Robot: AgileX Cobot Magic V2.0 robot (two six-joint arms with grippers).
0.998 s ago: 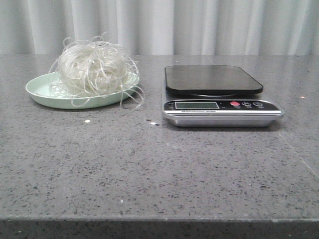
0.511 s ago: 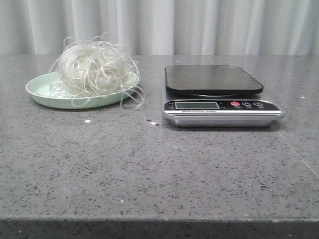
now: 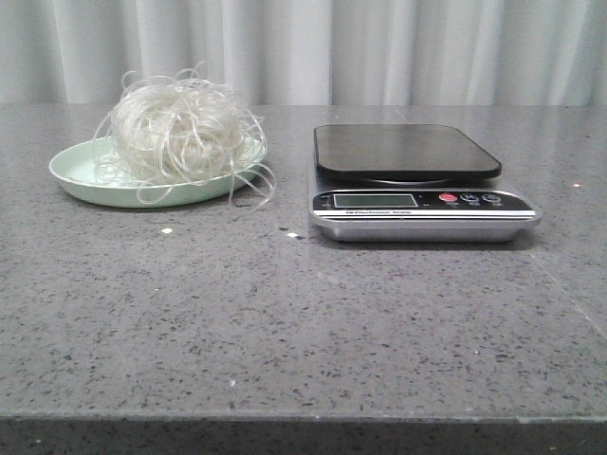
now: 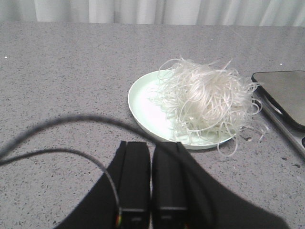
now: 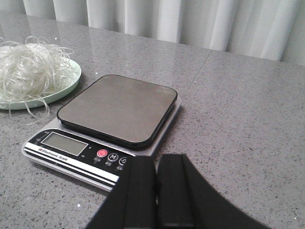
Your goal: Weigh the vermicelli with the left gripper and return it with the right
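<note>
The vermicelli (image 3: 180,128) is a whitish nest of thin strands piled on a pale green plate (image 3: 81,175) at the table's left; stray loops hang over the plate's rim. The left wrist view has the vermicelli (image 4: 205,98) and the plate (image 4: 145,102) just beyond my left gripper (image 4: 151,145), which is shut and empty, short of the plate's near rim. A digital scale (image 3: 408,152) with a dark platform stands to the right of the plate. My right gripper (image 5: 156,160) is shut and empty, close to the scale (image 5: 119,107) by its button corner. Neither gripper appears in the front view.
A grey speckled stone table (image 3: 285,322) carries everything, backed by a pale curtain (image 3: 379,47). A dark cable (image 4: 62,124) loops across the left wrist view. The table's front edge (image 3: 303,417) runs along the near side.
</note>
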